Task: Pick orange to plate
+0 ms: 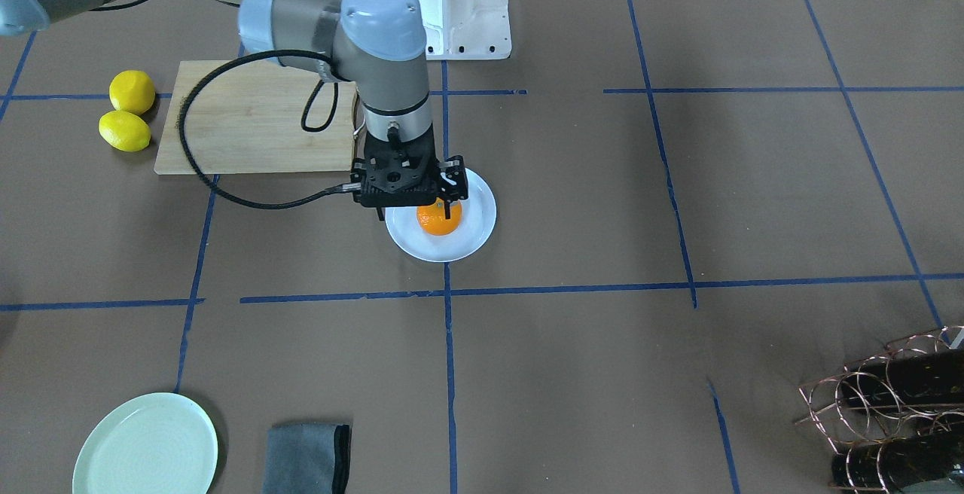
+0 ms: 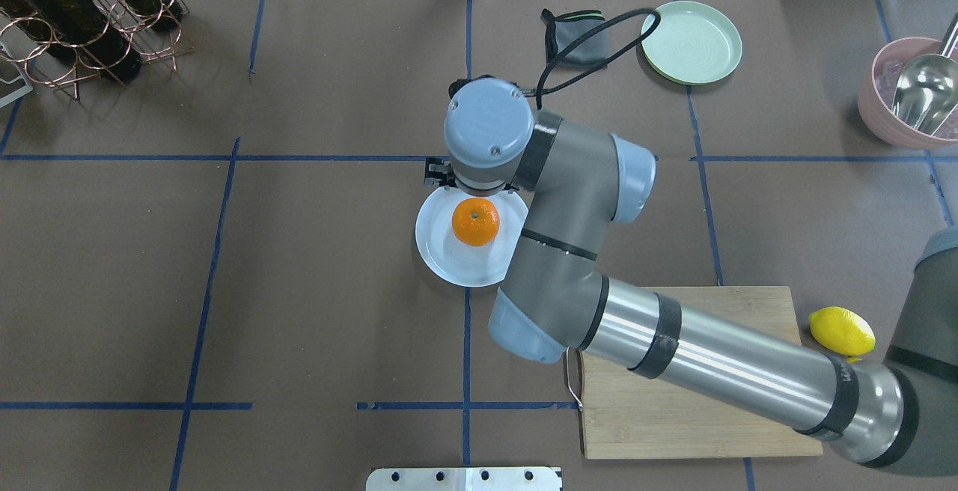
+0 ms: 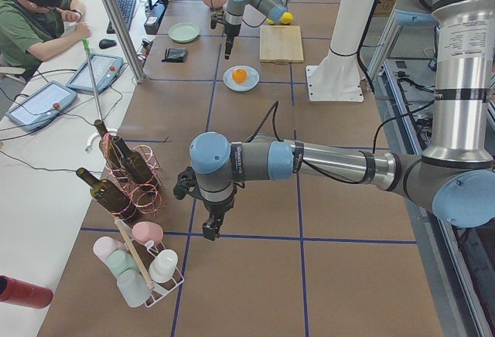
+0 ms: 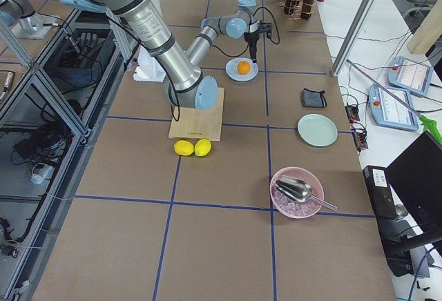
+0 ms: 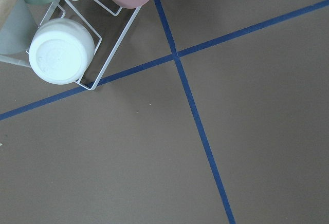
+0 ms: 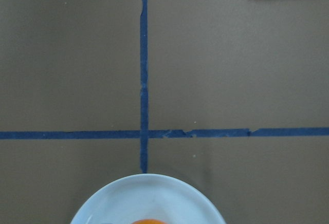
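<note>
The orange (image 1: 438, 221) rests near the middle of the white plate (image 1: 474, 234), its stem dot facing up in the overhead view, orange (image 2: 476, 221) on plate (image 2: 449, 259). My right gripper (image 1: 415, 214) hangs just above the fruit, open, slightly off to one side of it and not touching. The right wrist view catches only the plate's far rim (image 6: 149, 180) and a sliver of orange. My left gripper (image 3: 209, 229) hovers over bare table far from the plate; I cannot tell whether it is open or shut.
Two lemons (image 1: 132, 91) (image 1: 124, 131) lie beside a wooden cutting board (image 1: 256, 117). A mint-green plate (image 1: 147, 445), a grey cloth (image 1: 307, 458), a wine rack (image 1: 896, 404), a pink bowl with a scoop (image 2: 913, 94) and a cup rack (image 5: 61, 49) ring the table.
</note>
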Robot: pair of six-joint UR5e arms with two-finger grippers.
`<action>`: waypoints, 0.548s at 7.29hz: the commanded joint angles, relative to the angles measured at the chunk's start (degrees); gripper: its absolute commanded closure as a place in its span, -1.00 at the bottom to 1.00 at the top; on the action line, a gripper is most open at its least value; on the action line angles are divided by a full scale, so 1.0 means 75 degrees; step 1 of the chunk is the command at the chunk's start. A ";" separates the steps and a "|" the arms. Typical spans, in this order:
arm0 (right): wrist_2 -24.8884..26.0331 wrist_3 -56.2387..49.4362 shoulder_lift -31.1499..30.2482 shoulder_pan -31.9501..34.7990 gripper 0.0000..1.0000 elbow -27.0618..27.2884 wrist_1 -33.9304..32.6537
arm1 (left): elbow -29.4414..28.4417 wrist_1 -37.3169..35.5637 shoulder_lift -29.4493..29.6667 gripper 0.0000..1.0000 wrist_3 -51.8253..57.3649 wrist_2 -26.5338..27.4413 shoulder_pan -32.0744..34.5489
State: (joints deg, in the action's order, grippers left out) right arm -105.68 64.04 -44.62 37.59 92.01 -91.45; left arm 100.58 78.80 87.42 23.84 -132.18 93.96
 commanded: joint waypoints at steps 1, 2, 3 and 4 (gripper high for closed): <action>-0.1559 -0.2758 -0.1543 0.1695 -1.00 0.1168 -0.0171 | -0.0086 0.0016 -0.0066 -1.00 0.0021 -0.0001 0.0000; -0.2250 -0.3898 -0.2143 0.2445 -1.00 0.1382 -0.0182 | -0.0318 0.0028 -0.0043 -1.00 0.0021 -0.0025 0.0000; -0.2651 -0.4768 -0.2682 0.3021 -1.00 0.1384 -0.0182 | -0.0204 0.0005 -0.0008 -1.00 -0.0014 -0.0025 0.0000; -0.2678 -0.5902 -0.3303 0.3642 -1.00 0.1361 -0.0194 | -0.0227 0.0005 -0.0007 -1.00 -0.0037 -0.0257 0.0000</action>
State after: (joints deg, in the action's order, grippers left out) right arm -123.74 30.02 -63.64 58.92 101.95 -92.81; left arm 98.95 78.88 87.27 23.78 -132.74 93.96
